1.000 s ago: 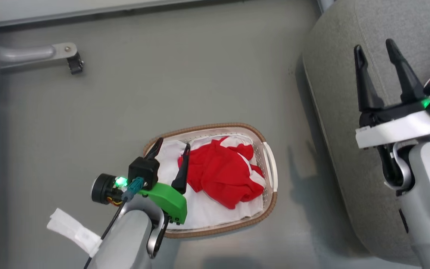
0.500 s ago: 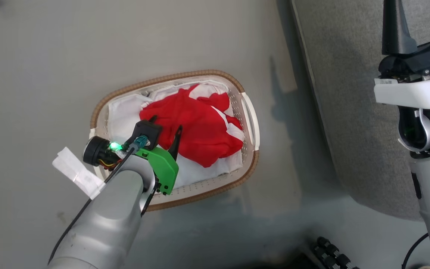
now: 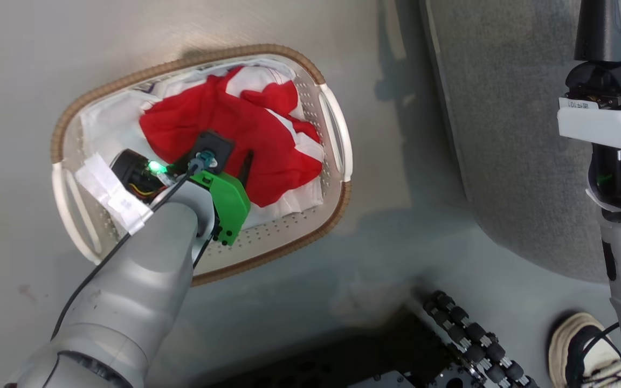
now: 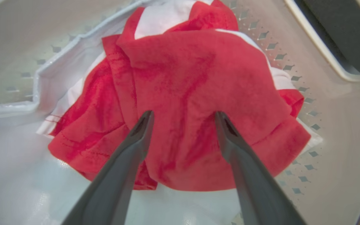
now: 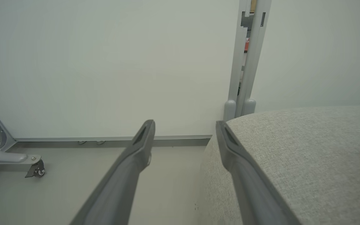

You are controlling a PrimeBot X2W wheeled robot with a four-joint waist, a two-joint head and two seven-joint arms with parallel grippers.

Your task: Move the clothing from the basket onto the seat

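Note:
The red jersey (image 3: 246, 129) with white trim lies crumpled inside the white perforated basket (image 3: 337, 134) with its brown woven rim, on a plain white liner. My left gripper (image 3: 229, 156) reaches down into the basket, open, with both fingertips just above the red fabric (image 4: 183, 93). Between the two fingers the left gripper (image 4: 183, 117) holds nothing. The grey seat (image 3: 504, 134) runs along the right. My right gripper (image 5: 184, 126) hangs open above the seat's (image 5: 292, 156) edge, empty.
The basket stands on the grey floor (image 3: 30, 48). A wheeled dark base (image 3: 467, 345) and a person's shoe (image 3: 585, 345) show at the bottom right. A white wall, a grey post (image 5: 248, 62) and a caster leg (image 5: 33, 167) lie beyond the seat.
The head camera has tilted down and closer, so the basket appears bigger and higher. My left gripper has descended from beside the jersey to just above it, fingers still apart. The right gripper stays open.

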